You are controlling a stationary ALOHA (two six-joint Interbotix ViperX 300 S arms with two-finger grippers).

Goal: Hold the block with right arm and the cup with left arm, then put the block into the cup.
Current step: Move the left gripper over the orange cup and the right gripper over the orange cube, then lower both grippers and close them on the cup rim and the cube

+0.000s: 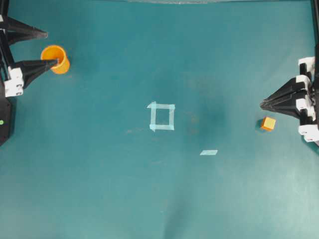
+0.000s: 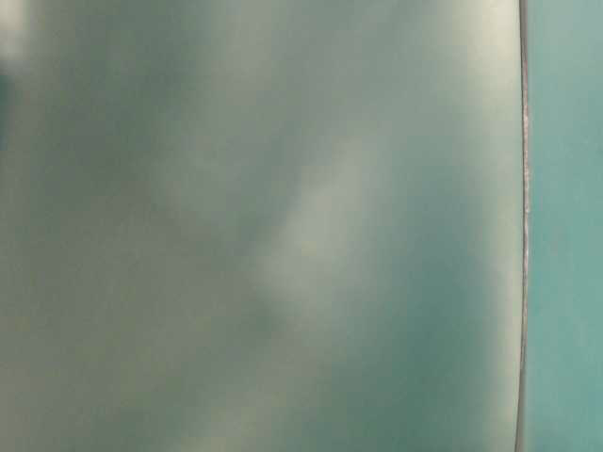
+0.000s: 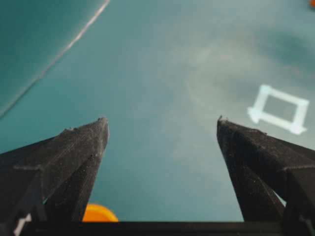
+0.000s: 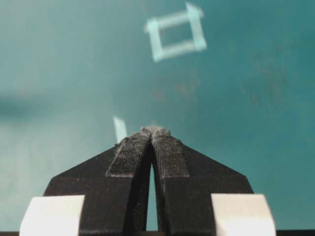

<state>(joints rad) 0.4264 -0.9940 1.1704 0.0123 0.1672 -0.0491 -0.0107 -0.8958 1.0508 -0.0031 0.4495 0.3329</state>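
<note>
Fingers of our left gripper (image 1: 44,49) stand spread wide, one tip over the cup (image 1: 56,59), which sits upright, mouth up, at the counter's (image 1: 159,199) far-left corner. Our right gripper (image 1: 262,104) fingers are pressed together on nothing; the block (image 1: 268,123) lies flat just beside them, untouched.

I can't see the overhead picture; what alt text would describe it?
An orange cup sits far left beside the open left tool; a small orange block lies far right near the shut right tool. A tape square marks the middle.
</note>
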